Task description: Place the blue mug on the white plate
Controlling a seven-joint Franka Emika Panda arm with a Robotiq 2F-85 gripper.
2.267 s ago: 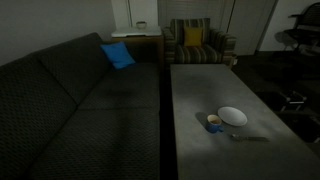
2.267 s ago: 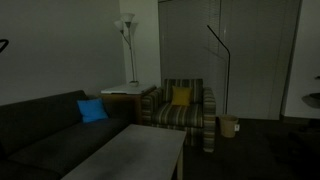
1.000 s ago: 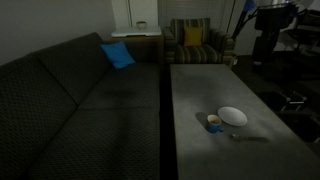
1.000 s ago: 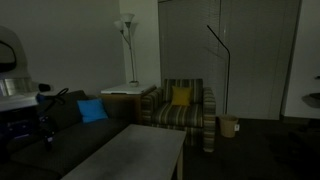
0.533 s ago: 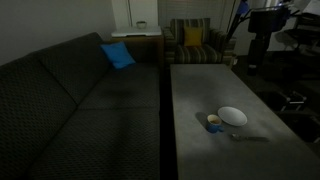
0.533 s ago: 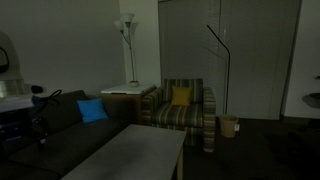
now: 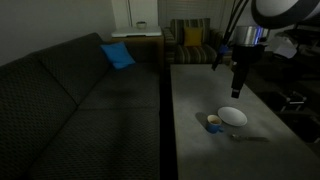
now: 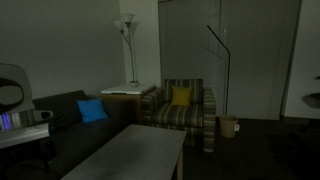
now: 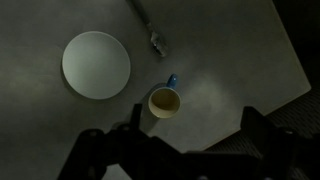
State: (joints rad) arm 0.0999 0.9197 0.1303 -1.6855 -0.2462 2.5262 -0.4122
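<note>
The blue mug stands upright on the grey table, just beside the white plate, apart from it. In the wrist view the mug shows its yellowish inside and a blue handle, with the plate to its left. My gripper hangs well above the table, over the mug. Its dark fingers are spread apart and empty, with the mug near the left finger. Mug and plate are out of view in an exterior view that shows only the table's far end.
A metal spoon lies on the table near the mug and plate. A dark sofa with a bright-blue cushion runs along the table. A striped armchair stands behind. The table's edge is close.
My arm has swung in from the upper corner of the exterior view and come down over the table, above the plate and mug. Mug and plate have not moved.
</note>
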